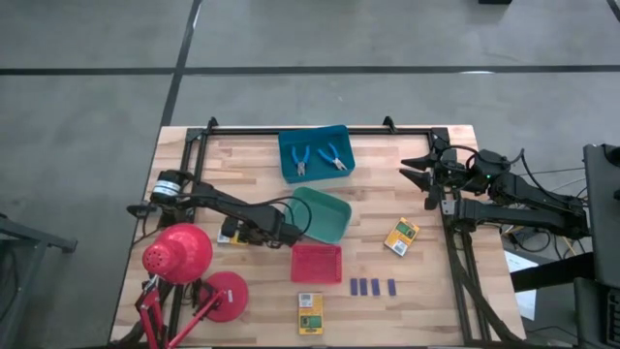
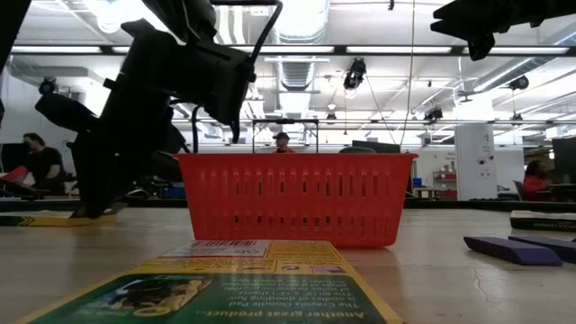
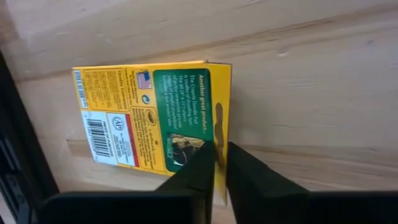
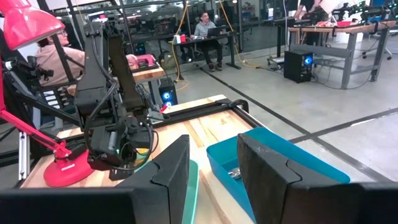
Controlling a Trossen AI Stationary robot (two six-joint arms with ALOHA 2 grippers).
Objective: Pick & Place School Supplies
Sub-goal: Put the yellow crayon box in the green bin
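The left gripper [image 3: 216, 163] is clamped on the edge of a box [image 3: 155, 118] lying flat on the table [image 1: 426, 301], left of the green tray [image 1: 327, 215]. Step in hand: grasping. Next: lift it and carry it to a tray. The right gripper [image 1: 417, 167], jaws apart, waits far right.

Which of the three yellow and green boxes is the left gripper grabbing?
The yellow-and-green box left of the green tray; the left gripper pinches its edge. The other two lie untouched.
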